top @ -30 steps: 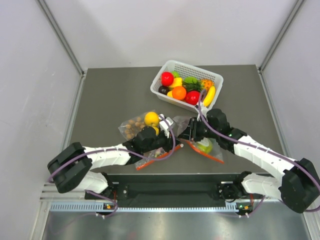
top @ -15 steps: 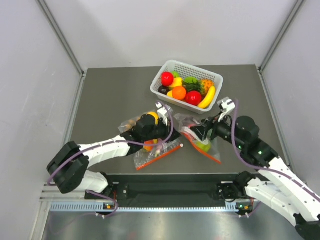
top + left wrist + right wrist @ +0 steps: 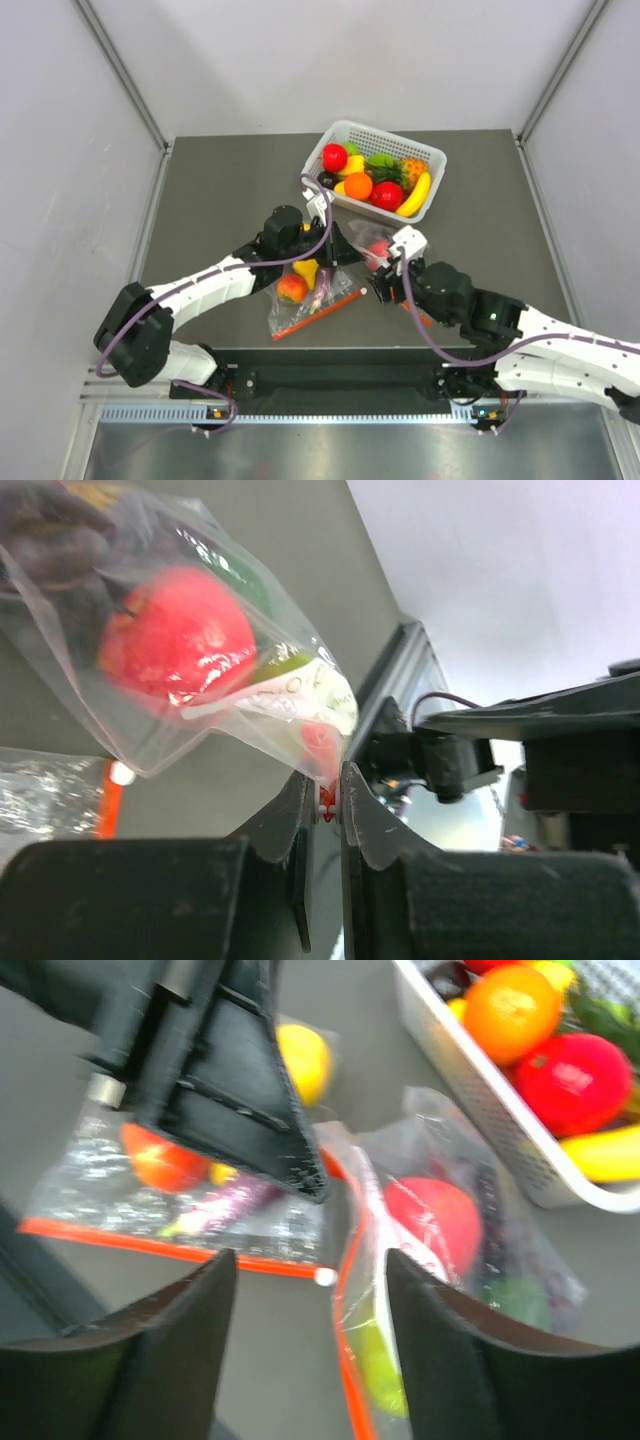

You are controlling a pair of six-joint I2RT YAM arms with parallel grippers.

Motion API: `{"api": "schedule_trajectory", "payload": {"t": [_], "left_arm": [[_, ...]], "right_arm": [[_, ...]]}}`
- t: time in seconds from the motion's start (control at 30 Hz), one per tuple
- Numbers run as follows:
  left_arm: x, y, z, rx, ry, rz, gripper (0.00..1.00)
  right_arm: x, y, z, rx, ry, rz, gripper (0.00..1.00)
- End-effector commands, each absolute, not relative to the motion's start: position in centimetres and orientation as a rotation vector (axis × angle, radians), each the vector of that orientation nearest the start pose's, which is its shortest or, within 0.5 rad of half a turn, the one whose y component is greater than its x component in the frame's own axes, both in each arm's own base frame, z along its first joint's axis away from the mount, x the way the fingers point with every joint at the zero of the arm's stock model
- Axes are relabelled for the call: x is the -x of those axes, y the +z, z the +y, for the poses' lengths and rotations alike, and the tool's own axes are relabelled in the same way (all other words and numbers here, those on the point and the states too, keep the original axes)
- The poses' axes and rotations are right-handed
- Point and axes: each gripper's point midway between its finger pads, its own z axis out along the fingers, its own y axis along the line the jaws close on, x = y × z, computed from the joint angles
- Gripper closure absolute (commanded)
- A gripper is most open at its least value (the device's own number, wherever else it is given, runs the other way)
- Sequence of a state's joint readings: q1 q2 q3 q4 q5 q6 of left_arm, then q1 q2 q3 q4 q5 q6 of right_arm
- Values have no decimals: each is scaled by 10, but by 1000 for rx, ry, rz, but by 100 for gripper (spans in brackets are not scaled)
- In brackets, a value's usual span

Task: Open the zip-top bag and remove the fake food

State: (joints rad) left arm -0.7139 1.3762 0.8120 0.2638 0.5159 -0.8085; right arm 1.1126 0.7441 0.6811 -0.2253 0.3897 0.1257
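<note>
Left gripper [image 3: 325, 802]: clamped on an edge of the zip-top bag [image 3: 270, 695]
Right gripper [image 3: 310, 1275]: apart, holding nothing, facing the bag's orange zip strip [image 3: 345, 1300]
In bag: red apple [image 3: 178, 630]

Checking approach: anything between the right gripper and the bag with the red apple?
Nothing visible. The right gripper is open, with the bag's orange zip edge straight ahead of it. The left gripper pinches the bag's corner, off to one side.

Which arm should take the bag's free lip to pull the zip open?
Right. The left gripper is pinched shut on an edge of the zip-top bag; the right gripper is open, empty and facing its orange zip strip.
</note>
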Motion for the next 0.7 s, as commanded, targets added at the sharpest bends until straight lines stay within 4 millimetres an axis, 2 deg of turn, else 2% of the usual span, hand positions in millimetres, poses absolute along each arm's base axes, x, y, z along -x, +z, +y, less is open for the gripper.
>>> {"api": "schedule_trajectory", "payload": {"t": [0.0,0.27,0.47,0.57,0.63,0.67], "left_arm": [[-221,237,-357,-315,-1621,2037,100],[-210,264,-356,-306,-1726,1986,100],[-204,279,-354,-327,-1765,1944,100],[-199,284,-353,-344,-1794,1923,100],[-194,289,-353,-379,-1815,1899,100],[-194,288,-353,-388,-1818,1896,100]], "right_arm": [[-206,237,220,514,280,1725,42],[-206,227,227,488,206,1727,49],[-201,205,247,567,251,1744,51],[-199,201,255,599,295,1733,60],[-200,203,255,601,312,1729,75],[-201,207,255,593,328,1725,89]]}}
